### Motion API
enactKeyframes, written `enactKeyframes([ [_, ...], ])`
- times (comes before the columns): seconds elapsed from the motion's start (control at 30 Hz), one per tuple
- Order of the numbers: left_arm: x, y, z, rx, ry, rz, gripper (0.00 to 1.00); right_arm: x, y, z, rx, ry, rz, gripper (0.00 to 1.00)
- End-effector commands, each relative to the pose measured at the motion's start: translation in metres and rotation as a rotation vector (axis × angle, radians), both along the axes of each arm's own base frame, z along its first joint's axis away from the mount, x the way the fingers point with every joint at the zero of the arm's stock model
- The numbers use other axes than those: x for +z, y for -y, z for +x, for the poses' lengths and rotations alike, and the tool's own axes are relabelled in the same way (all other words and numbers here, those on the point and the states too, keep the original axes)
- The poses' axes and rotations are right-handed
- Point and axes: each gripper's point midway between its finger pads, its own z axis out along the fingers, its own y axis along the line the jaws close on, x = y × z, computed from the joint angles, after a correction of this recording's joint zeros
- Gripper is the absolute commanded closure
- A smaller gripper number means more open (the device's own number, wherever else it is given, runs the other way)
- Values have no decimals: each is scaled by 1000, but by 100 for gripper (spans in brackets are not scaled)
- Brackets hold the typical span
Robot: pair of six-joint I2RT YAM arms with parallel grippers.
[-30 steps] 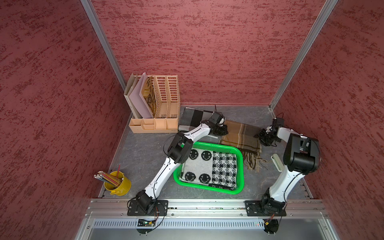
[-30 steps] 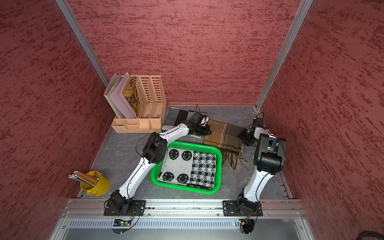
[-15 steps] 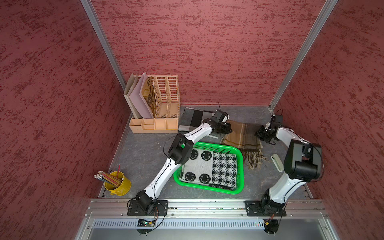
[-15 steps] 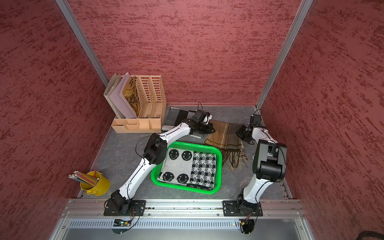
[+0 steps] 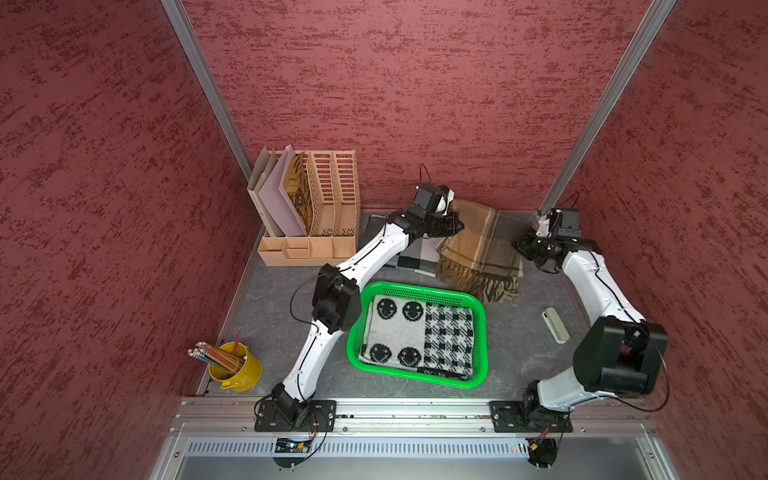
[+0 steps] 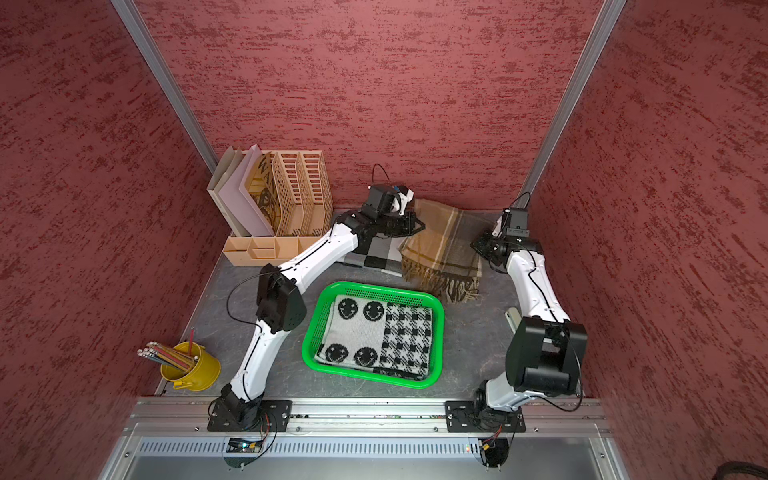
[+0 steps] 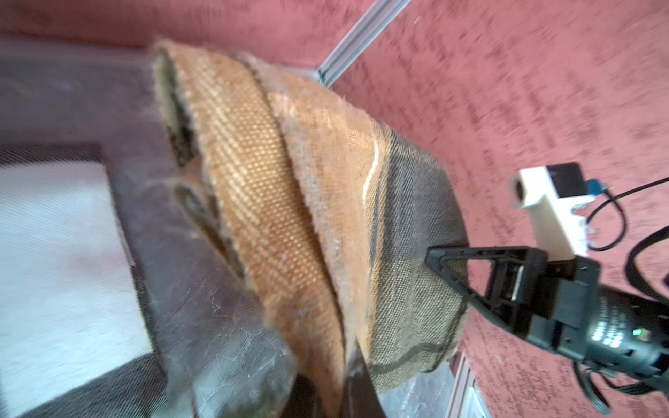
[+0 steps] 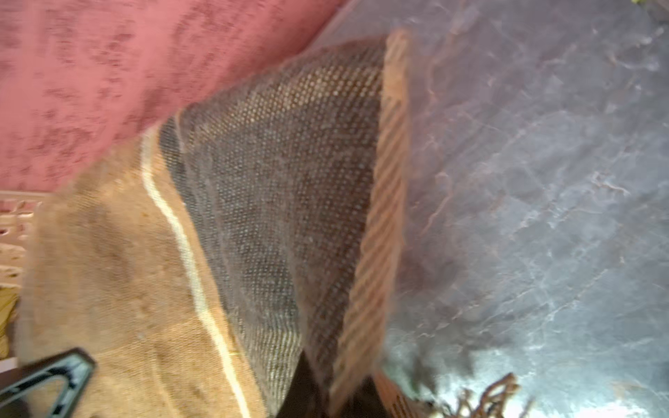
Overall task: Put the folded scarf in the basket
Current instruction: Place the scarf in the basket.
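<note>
My left gripper point(image 5: 452, 224) is clamped on the left end of the brown plaid scarf point(image 5: 478, 245). My right gripper point(image 5: 524, 246) is pinched onto its right end. Both wrist views show cloth squeezed between closed jaws. The scarf spans the two tools, raised along its far side by the bench's point(image 5: 523, 340) back edge, with its fringed end lowest on the side facing the basket point(image 5: 419, 289). That green basket sits just in front of the fringe, mid-bench, with a black-and-white knit cloth point(image 5: 415, 332) lying in it.
</note>
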Motion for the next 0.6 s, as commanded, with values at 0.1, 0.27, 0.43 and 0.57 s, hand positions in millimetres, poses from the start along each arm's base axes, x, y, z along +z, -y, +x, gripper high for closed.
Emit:
enactKeyframes([
  [0.1, 25, -58, -8, 86, 48, 54, 100, 57, -46, -15, 69, 94, 12, 100],
  [0.27, 32, -100, -22, 142, 54, 62, 100, 63, -88, -12, 145, 108, 41, 100],
  [0.43, 21, -134, -34, 191, 44, 91, 100, 65, -131, -14, 215, 124, 48, 100],
  [0.57, 17, -153, -47, 221, 38, 111, 100, 51, -160, -19, 262, 85, 30, 100],
])
